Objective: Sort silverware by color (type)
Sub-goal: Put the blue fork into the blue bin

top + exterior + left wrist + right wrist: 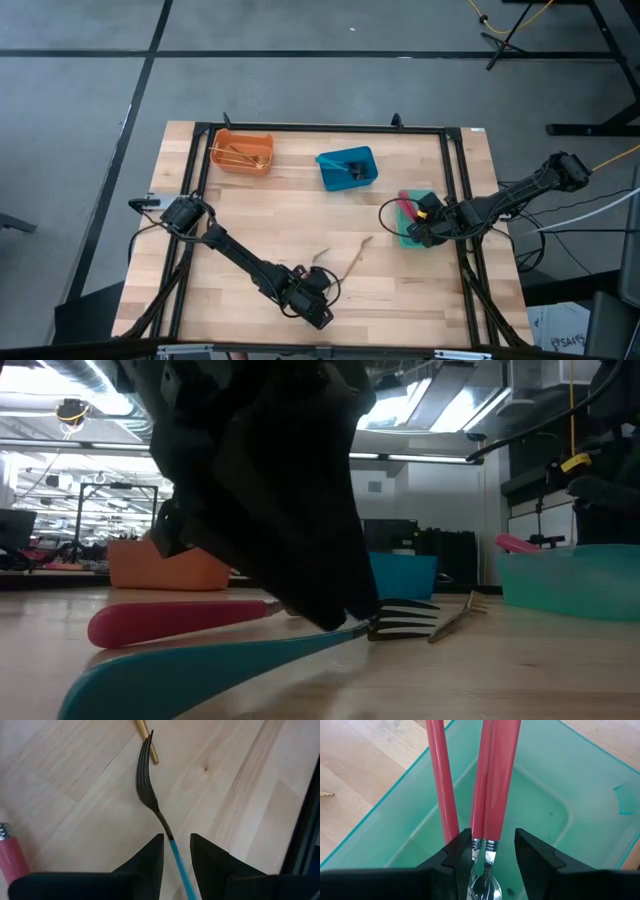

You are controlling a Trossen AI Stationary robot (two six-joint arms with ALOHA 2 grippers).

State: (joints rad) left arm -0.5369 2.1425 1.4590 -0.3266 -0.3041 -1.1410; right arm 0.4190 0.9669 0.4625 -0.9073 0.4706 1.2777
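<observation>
The left hand [176, 857] sits low on the desk [240, 780], fingers parted around the blue-handled fork [150, 795] but not yet pinching. It looks light, stiff and slick (take the handle). The right hand [492, 852] stands open over red-handled pieces [495, 780] in the green bin [580, 795].

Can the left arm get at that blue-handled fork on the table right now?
Probably yes. The left gripper is already down over the blue-handled fork, its open fingers either side of the handle. A pink-handled utensil lies off to one side, apart.
</observation>
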